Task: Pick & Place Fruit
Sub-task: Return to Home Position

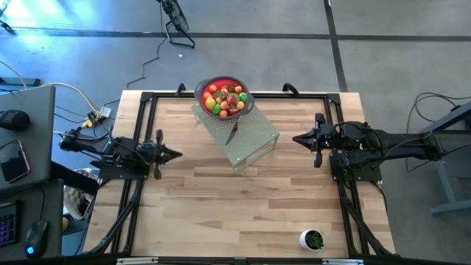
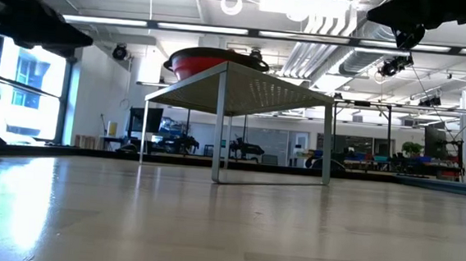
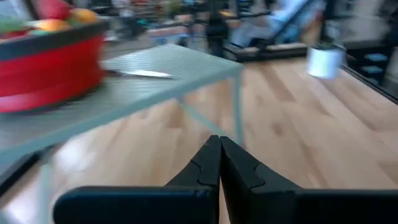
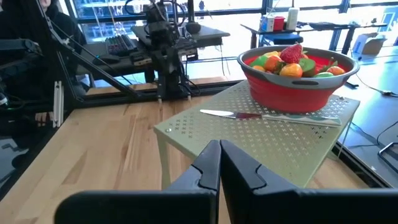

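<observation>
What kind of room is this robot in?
Probably a robotics lab or workshop. The left arm and right arm are mounted at a wooden table, bare ducts run along the ceiling, and more workbenches stand beyond.

Wooden table (image 1: 221, 199) — perforated shelf (image 1: 254, 140), white cup (image 1: 312, 239) on it.

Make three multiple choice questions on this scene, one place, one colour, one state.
1. Where does the silver knife lie? A on the shelf beside the bowl; B inside the bowl; C under the shelf.
2. What colour is the bowl holding the fruit? A blue; B red; C white.
3. The left gripper and right gripper are: A wide open; B shut on fruit; C shut, empty.
Answers: A, it rests on the perforated top; B, its wall is red; C, each pair of fingers meets, nothing between.
</observation>
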`<state>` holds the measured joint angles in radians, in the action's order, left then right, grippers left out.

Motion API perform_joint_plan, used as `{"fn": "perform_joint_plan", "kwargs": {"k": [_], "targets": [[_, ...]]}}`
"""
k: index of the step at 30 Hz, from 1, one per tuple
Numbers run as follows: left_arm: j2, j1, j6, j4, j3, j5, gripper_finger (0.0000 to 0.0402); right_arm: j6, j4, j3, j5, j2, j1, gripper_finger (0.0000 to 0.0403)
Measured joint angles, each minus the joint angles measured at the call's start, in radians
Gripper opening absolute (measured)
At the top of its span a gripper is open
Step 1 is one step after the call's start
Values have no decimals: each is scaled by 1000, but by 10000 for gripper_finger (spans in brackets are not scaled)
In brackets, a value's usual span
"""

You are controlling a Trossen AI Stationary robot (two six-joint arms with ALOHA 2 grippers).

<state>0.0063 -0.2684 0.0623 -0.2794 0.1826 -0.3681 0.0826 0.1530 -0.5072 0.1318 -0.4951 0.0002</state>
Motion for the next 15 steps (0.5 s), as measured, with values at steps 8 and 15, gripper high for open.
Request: {"fn": "perform_joint_plan", "kwargs": {"k": [8, 15], "targets": [[0, 0, 93, 49, -32, 174, 0, 27, -4, 0, 0, 0, 0, 2], [0, 0, 156, 97, -78, 169, 0, 45, -6, 0, 1, -1, 0, 2]]}}
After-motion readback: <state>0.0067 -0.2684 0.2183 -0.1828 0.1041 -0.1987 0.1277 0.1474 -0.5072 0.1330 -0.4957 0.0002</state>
